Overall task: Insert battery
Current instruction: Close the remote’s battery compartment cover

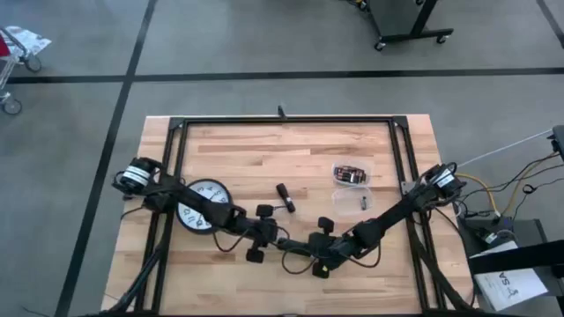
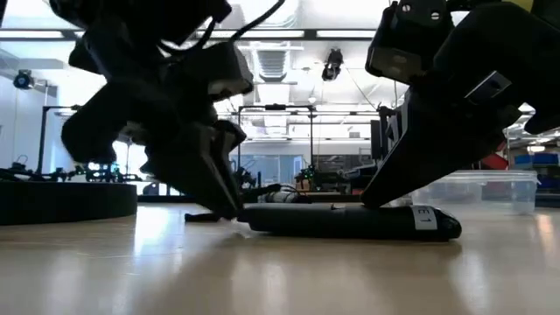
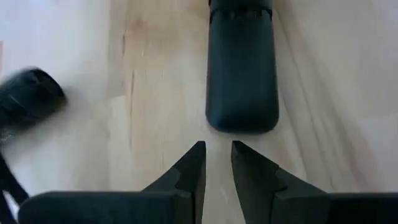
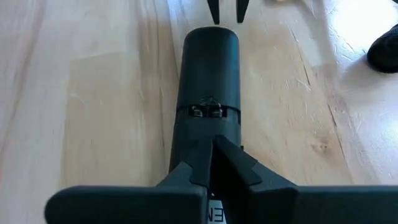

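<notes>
Two tools meet at a long black remote (image 4: 208, 87) lying flat near the front of my wooden counter (image 1: 238, 150). My right tool (image 4: 211, 163) presses its fingers together down on the remote's near half. My left tool (image 3: 217, 163) sits just off the far end, fingers slightly spread and pinching nothing. A clock (image 1: 201, 210) lies under my left arm. Batteries rest in a clear box (image 1: 350, 174) well apart.
</notes>
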Available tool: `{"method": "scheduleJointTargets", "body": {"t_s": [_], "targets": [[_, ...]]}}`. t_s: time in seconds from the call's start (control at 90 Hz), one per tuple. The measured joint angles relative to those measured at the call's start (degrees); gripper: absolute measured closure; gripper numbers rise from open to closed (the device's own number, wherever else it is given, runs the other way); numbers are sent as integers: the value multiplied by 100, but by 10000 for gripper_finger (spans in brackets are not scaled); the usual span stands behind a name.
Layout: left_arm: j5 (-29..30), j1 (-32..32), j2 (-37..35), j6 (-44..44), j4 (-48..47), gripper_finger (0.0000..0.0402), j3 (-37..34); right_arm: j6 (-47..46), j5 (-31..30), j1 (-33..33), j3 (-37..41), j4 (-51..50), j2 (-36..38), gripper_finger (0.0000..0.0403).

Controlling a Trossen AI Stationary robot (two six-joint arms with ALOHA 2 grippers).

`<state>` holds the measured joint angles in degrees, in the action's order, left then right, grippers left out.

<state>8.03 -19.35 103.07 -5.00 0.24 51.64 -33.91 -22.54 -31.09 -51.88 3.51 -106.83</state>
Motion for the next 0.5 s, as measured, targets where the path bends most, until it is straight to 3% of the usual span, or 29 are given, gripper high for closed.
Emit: {"method": "scheduleJointTargets", "body": {"t_s": [0.5], "targets": [[-2,-2,104,-4,599,343,0,4,2,2,0,0,0,403]]}}
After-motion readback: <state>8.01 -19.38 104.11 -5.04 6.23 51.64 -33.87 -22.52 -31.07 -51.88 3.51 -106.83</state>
